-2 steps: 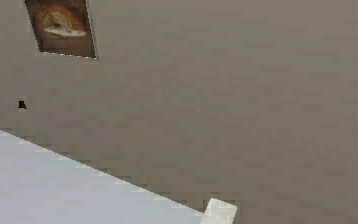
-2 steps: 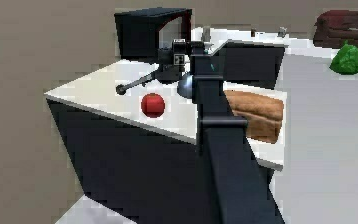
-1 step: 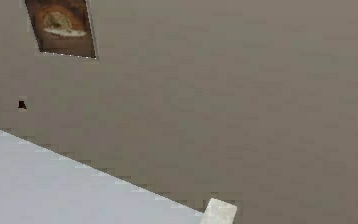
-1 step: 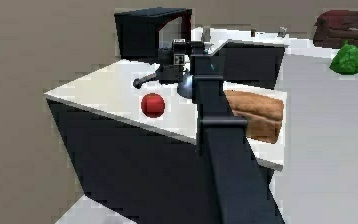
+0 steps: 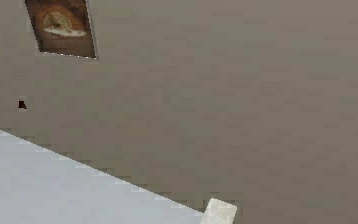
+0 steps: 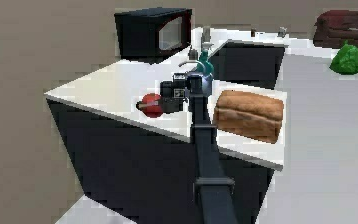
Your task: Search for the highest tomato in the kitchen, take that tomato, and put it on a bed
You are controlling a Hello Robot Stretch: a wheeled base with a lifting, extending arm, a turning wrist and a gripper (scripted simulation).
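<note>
Tomato (image 6: 149, 104): one, red, lying on the white worktop (image 6: 97, 85) right at the fingers (image 6: 164, 97).
Fingers: I cannot tell whether they hold anything.
Bread loaf (image 6: 249, 112): one, right of the arm (image 6: 202, 150).
Microwave (image 6: 152, 32): one, at the back.
Wall picture (image 5: 62, 27): one.

Small round red tomato (image 6: 150, 104), whole, a little left of centre in the arm side view, seen against the white countertop (image 6: 97, 85), near its front edge.
</note>
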